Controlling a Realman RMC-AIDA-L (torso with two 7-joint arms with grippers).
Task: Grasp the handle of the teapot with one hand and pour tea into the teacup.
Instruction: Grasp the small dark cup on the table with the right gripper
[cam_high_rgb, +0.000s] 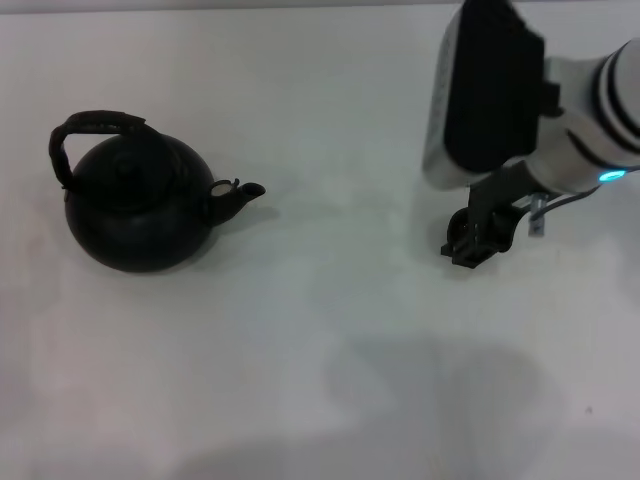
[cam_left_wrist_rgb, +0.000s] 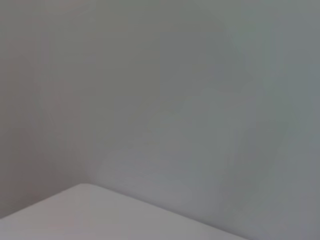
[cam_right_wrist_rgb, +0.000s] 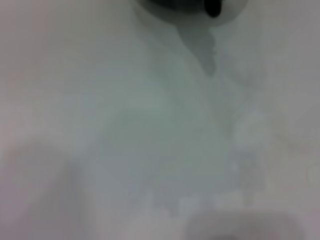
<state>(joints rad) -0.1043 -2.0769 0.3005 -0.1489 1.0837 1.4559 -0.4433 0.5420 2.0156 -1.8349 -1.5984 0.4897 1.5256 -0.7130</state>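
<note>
The matte black teapot (cam_high_rgb: 140, 205) stands on the white table at the left, its stubby spout (cam_high_rgb: 243, 193) pointing right. Its arched handle (cam_high_rgb: 95, 125) rises over the lid, upright and free. My right gripper (cam_high_rgb: 473, 243) hangs low over the table at the right, well apart from the teapot, with nothing seen in it. In the right wrist view the teacup's edge (cam_right_wrist_rgb: 170, 4) shows at the top. The teacup is right under my right gripper. My left gripper appears in no view.
The white table (cam_high_rgb: 320, 360) stretches between the teapot and my right arm (cam_high_rgb: 560, 130). The left wrist view shows only a grey wall (cam_left_wrist_rgb: 200, 100) and a corner of the table (cam_left_wrist_rgb: 80, 215).
</note>
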